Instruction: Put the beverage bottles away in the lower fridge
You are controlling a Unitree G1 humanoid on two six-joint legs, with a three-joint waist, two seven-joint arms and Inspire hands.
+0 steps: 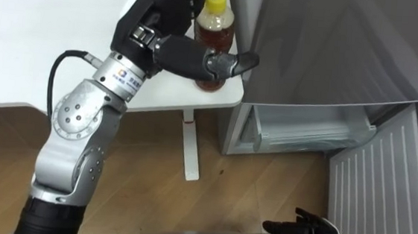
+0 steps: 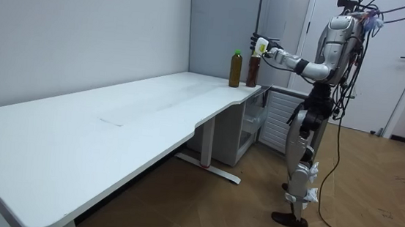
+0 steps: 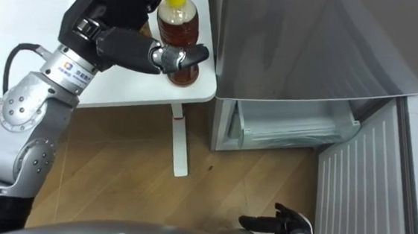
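A brown tea bottle (image 1: 216,29) (image 3: 179,25) with a yellow cap stands upright at the corner of the white table (image 1: 20,42), right beside the grey fridge (image 1: 334,45). My left hand (image 1: 171,50) (image 3: 125,47) is raised at the bottle. Its thumb lies straight across the bottle's near side, its fingers are up on the bottle's left, and it looks open. In the room view that hand (image 2: 261,45) sits near the bottle's top (image 2: 252,70), and a second bottle (image 2: 235,68) stands beside it. My right hand (image 1: 305,231) (image 3: 282,226) hangs low, open and idle.
The lower fridge compartment (image 1: 305,132) stands open with its white ribbed door (image 1: 382,190) swung out to my right. The table leg (image 1: 190,149) stands on the wood floor below the corner. I stand at the table's end by the fridge.
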